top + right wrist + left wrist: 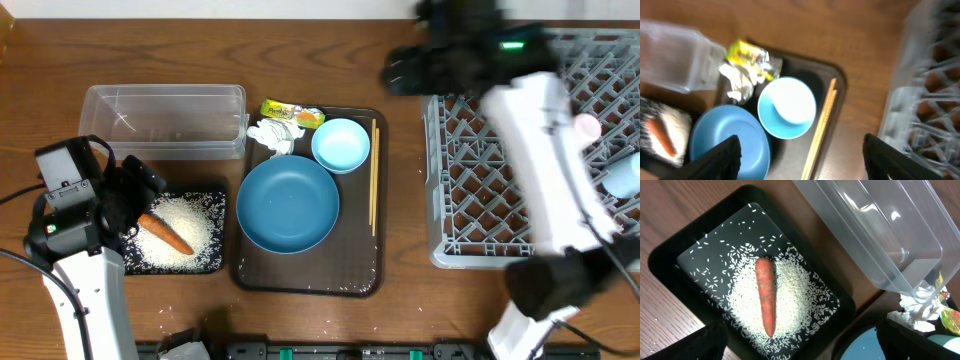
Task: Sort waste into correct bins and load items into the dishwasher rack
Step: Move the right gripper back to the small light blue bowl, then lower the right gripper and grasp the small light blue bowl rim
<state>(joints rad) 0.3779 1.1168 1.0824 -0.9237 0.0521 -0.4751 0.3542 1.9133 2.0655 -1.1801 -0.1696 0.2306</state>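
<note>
Left hand (807, 345) spread wide above the carrot (766, 295) on rice (797, 287), black tray (665, 260) at eight o'clock; right hand (810, 160) spread too, empty.

Left gripper (805, 347) jaws wide apart, right gripper (807, 160) likewise spread

table (400, 50) with rack (470, 180), tub (165, 92), black tray (200, 268)

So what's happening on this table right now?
A robot is clearing up after a meal. The left arm's fingers hang open over the black tray, where the carrot lies on rice. The right arm's fingers, open and empty, hover by the brown tray with the blue bowl, light-blue cup, chopsticks, tissue and wrapper.
</note>
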